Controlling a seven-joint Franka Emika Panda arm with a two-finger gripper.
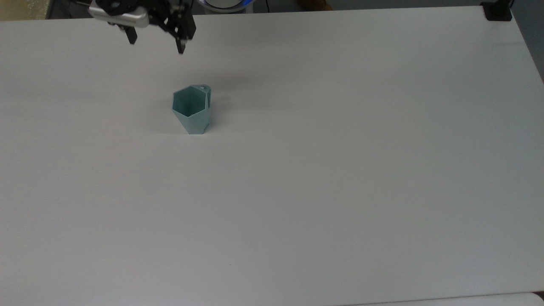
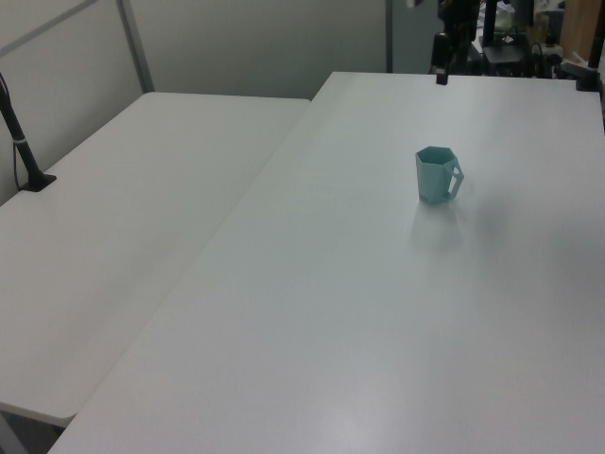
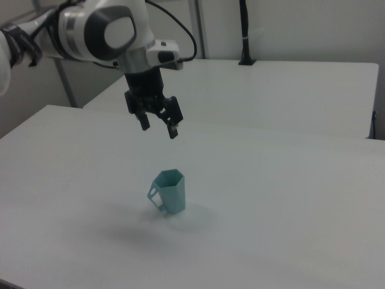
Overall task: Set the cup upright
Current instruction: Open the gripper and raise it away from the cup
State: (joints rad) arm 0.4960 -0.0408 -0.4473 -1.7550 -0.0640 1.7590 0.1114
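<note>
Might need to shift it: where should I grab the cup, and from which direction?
Pinch the cup's rim wall from above, one finger inside. It stands upright with its mouth open, under the open gripper. Avoid the thin handle on the right view's left.

In the top view the arm was cut off by the upper edge — just the gripper (image 1: 156, 41) and a bit of its mount stayed in frame. In the left view the upper edge took the arm above the dark gripper (image 2: 441, 74). The cup (image 1: 192, 109) hid most of its own handle (image 1: 208, 98) in the top view — a thin sliver showed at the rim's right.
</note>
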